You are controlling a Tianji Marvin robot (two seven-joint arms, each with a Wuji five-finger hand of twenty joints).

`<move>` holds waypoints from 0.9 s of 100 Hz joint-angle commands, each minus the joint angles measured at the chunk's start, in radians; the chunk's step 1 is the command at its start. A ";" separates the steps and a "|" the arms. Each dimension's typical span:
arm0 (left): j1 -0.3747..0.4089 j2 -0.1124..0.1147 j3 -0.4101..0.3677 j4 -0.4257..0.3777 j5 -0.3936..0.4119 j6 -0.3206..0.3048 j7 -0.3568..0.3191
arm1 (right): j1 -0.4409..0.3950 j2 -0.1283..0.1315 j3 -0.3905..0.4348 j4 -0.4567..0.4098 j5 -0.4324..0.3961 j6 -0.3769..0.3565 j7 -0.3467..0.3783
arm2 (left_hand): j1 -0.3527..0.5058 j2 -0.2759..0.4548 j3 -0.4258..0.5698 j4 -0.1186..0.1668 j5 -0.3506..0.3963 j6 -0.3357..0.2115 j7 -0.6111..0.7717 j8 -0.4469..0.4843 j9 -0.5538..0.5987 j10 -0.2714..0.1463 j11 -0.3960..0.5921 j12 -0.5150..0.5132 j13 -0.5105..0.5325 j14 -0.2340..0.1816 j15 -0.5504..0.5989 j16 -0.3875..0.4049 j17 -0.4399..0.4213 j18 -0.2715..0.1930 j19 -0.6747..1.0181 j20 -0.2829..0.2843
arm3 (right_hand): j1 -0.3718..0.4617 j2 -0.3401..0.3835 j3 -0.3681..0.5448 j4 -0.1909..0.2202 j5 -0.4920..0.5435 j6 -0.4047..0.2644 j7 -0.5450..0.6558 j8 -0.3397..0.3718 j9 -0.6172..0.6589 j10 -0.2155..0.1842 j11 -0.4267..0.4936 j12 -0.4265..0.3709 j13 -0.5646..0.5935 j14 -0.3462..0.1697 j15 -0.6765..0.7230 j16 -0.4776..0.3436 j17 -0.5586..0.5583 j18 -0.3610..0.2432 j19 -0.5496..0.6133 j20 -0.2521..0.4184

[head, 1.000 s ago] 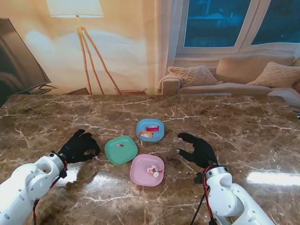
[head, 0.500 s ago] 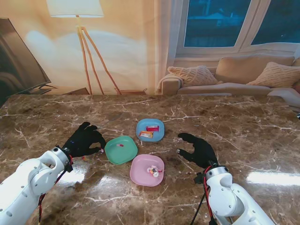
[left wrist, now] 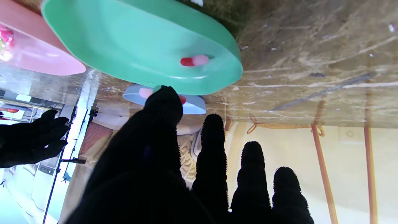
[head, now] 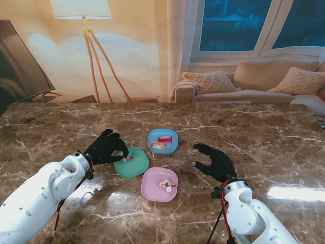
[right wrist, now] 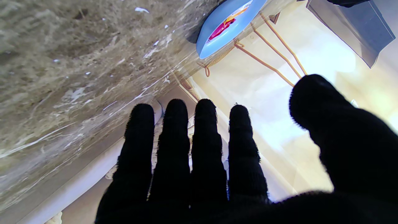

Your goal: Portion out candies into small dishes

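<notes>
Three small dishes sit mid-table. The green dish (head: 134,168) (left wrist: 124,40) holds one red-and-pink candy (head: 130,158) (left wrist: 194,60). The blue dish (head: 170,135) (right wrist: 211,40) holds a red and an orange wrapped candy (head: 160,145). The pink dish (head: 151,178) (left wrist: 37,59) holds several candies (head: 166,186). My left hand (head: 105,147) (left wrist: 161,149) hovers at the green dish's left rim, thumb pinched on a small pink-and-red candy (head: 123,159) (left wrist: 145,92). My right hand (head: 216,161) (right wrist: 217,161) hovers open above the table, right of the dishes.
The brown marble table (head: 244,132) stretches well beyond the dishes on all sides. A floor lamp (head: 84,10) and a sofa (head: 264,81) stand behind its far edge.
My left hand has moved right and away from me, from the bare table to the green dish's rim, carrying a small candy. The right hand has stayed put.
</notes>
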 commanded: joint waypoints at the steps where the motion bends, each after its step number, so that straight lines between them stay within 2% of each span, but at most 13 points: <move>1: -0.012 -0.009 0.011 0.025 -0.012 0.004 0.000 | -0.010 -0.003 0.003 0.006 0.005 0.003 0.009 | 0.042 -0.001 -0.002 0.023 0.017 0.047 -0.039 -0.111 -0.032 -0.020 -0.007 -0.071 -0.008 -0.015 0.007 0.007 -0.019 0.000 -0.008 -0.005 | -0.027 0.016 0.021 0.038 0.018 -0.023 0.001 -0.002 0.009 -0.018 0.003 0.017 0.017 -0.004 -0.001 0.016 0.003 -0.003 0.020 0.018; 7: -0.023 -0.010 0.027 0.043 -0.019 0.004 0.002 | -0.011 -0.003 0.003 0.006 0.005 0.004 0.008 | 0.039 -0.008 0.002 0.025 -0.002 0.077 -0.106 -0.178 -0.044 -0.019 -0.014 -0.094 -0.012 -0.015 0.004 0.005 -0.020 -0.001 -0.016 -0.008 | -0.027 0.016 0.021 0.038 0.018 -0.022 0.001 -0.002 0.009 -0.019 0.004 0.017 0.016 -0.005 -0.001 0.016 0.003 -0.003 0.020 0.018; 23: -0.033 -0.007 0.042 0.059 -0.005 -0.012 0.014 | -0.011 -0.003 0.004 0.005 0.005 0.004 0.008 | 0.039 -0.011 0.009 0.026 0.004 0.063 -0.101 -0.173 -0.046 -0.018 -0.011 -0.101 -0.012 -0.016 0.005 0.005 -0.019 -0.001 -0.017 -0.007 | -0.025 0.014 0.021 0.038 0.018 -0.021 0.001 -0.002 0.008 -0.018 0.003 0.017 0.015 -0.005 -0.002 0.016 0.003 -0.003 0.020 0.018; 40: -0.008 -0.003 0.004 0.029 0.014 -0.021 0.008 | -0.009 -0.002 0.002 0.006 0.006 0.003 0.011 | 0.039 -0.012 0.013 0.024 0.012 0.064 -0.096 -0.174 -0.047 -0.016 -0.011 -0.108 -0.012 -0.013 0.006 0.005 -0.019 -0.002 -0.017 -0.004 | -0.026 0.015 0.020 0.038 0.017 -0.022 0.001 -0.002 0.008 -0.018 0.003 0.017 0.016 -0.006 -0.001 0.016 0.004 -0.003 0.021 0.018; 61: 0.085 0.012 -0.137 -0.069 0.092 -0.070 -0.015 | -0.009 -0.003 0.002 0.005 0.006 0.006 0.009 | 0.036 -0.010 0.014 0.023 0.006 0.063 -0.097 -0.175 -0.044 -0.017 -0.008 -0.112 -0.009 -0.014 0.008 0.005 -0.018 -0.001 -0.015 -0.001 | -0.026 0.015 0.020 0.038 0.017 -0.022 0.001 -0.002 0.009 -0.018 0.004 0.017 0.018 -0.005 0.000 0.016 0.004 -0.003 0.021 0.018; 90: 0.260 0.035 -0.363 -0.177 0.201 -0.192 -0.059 | -0.006 -0.002 -0.003 0.006 0.004 0.007 0.013 | 0.031 -0.016 0.016 0.023 0.008 0.062 -0.096 -0.177 -0.042 -0.019 -0.006 -0.115 -0.004 -0.013 0.009 0.005 -0.016 0.000 -0.011 0.002 | -0.025 0.014 0.020 0.038 0.018 -0.022 0.001 -0.002 0.009 -0.017 0.004 0.017 0.018 -0.004 0.000 0.016 0.004 -0.003 0.022 0.018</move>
